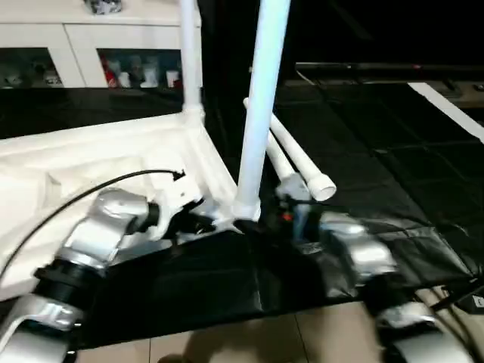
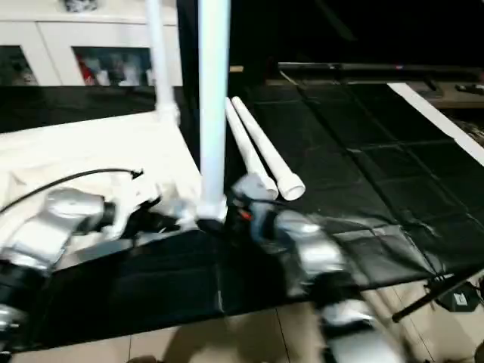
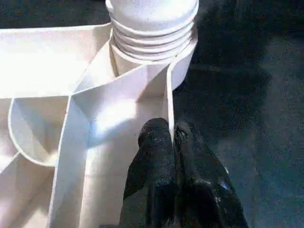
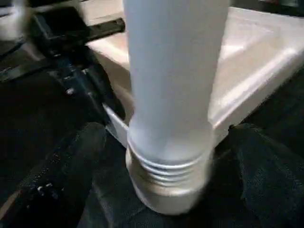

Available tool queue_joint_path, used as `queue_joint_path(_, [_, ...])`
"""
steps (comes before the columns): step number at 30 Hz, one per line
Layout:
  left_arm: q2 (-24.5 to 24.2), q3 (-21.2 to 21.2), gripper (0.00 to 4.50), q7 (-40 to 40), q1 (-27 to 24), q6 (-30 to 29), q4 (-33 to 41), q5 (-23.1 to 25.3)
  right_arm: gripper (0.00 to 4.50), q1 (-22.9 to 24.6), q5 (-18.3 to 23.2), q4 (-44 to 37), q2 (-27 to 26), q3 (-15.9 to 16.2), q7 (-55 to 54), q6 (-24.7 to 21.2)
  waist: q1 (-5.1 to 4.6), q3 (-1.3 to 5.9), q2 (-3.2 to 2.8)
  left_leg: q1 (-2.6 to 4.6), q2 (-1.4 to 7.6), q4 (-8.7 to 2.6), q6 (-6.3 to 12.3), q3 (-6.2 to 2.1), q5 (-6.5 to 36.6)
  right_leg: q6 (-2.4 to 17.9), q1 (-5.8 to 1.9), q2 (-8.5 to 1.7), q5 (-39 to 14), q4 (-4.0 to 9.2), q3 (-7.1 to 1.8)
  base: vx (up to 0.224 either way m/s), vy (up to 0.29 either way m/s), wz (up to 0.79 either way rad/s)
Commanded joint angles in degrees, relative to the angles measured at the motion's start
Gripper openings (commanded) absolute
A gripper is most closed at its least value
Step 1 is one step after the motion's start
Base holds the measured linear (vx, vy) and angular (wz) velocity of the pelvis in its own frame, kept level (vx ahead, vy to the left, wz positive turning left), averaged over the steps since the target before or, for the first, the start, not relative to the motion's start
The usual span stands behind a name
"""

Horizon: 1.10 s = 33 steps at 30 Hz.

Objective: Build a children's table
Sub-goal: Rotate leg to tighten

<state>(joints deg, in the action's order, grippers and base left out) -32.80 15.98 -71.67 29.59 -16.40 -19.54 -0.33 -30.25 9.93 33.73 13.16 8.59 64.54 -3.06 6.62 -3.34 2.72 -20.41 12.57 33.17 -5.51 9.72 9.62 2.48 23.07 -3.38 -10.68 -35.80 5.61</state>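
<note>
Table top [image 1: 113, 162] lies upside down on the black mat [image 1: 378, 174], ribbed underside up. Two legs stand upright in its corner sockets: one at the far corner [image 1: 190, 53], one at the near corner [image 1: 261, 106], the threaded collar of the latter seated in the socket just ahead of the left gripper [image 3: 172, 135]. Left gripper's two black fingers [image 3: 152, 156] are pressed together, pinching the thin rim wall of the table top beside that socket. Right gripper [image 4: 166, 156] stands wide, one finger [image 4: 61, 175] on each side of the near leg's base, both apart from it, holding nothing. Two loose legs [image 2: 261, 155] lie side by side on the mat beyond the right gripper, on the far side of the upright leg, their thick ends toward it. A black cable [image 1: 91, 189] arcs over the left forearm. White cabinet [image 1: 91, 53] with glass doors stands past the table top, well away from both grippers.
</note>
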Motion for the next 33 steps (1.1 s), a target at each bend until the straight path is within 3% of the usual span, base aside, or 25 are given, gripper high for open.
queue_joint_path(1, [0.0, 2.0, 0.0, -4.6, 1.4, 2.8, 0.0, -1.2, 4.47, -0.2, -0.1, -1.7, 1.8, 1.4, 4.8, 0.3, -0.15, 3.75, -1.02, 0.69, 1.12, -3.55, 1.31, 0.06, 12.6, 8.3, -3.04, -4.68, -13.8, 4.96, -3.69, 0.0, 0.0, 0.0])
queue_joint_path(15, [-0.1, 6.4, 0.0, -12.7, 3.2, 9.4, -1.6, -0.4, 4.47, -2.4, -2.1, 0.1, 4.3, 6.8, 15.0, 3.2, 0.8, 3.84, -0.67, 0.54, 1.3, -3.5, 1.1, 0.02, 12.0, 8.5, -3.12, -4.85, -14.9, 4.83, -3.61, 0.0, 0.0, 0.0])
queue_joint_path(22, [-0.6, 6.7, 0.0, -13.7, 3.0, 11.1, -2.1, 0.0, 3.73, -3.4, -1.6, 1.9, 4.0, 7.1, 17.3, 4.1, 1.06, 3.97, -0.58, 0.48, 1.32, -3.41, 1.12, 0.04, 11.4, 8.8, -3.16, -4.84, -13.3, 4.52, -3.6, 0.0, 0.0, 0.0])
queue_joint_path(31, [-0.8, 7.0, 0.0, -14.2, 3.4, 11.8, -3.1, -0.1, 3.15, -3.6, -0.7, 2.8, 3.9, 7.1, 18.7, 3.5, 1.1, 3.99, -0.58, 0.44, 1.31, -3.39, 1.17, 0.04, 11.2, 8.6, -3.21, -4.81, -13.6, 4.49, -3.56, 0.0, 0.0, 0.0])
queue_joint_path(33, [-0.8, 6.9, 0.0, -14.0, 3.5, 12.2, -3.6, 0.3, 2.89, -3.6, -0.6, 2.9, 3.8, 7.0, 18.8, 3.0, 1.16, 4.01, -0.81, 0.49, 1.31, -3.38, 1.11, 0.05, 11.2, 8.8, -3.15, -4.8, -13.5, 4.55, -3.58, 0.0, 0.0, 0.0])
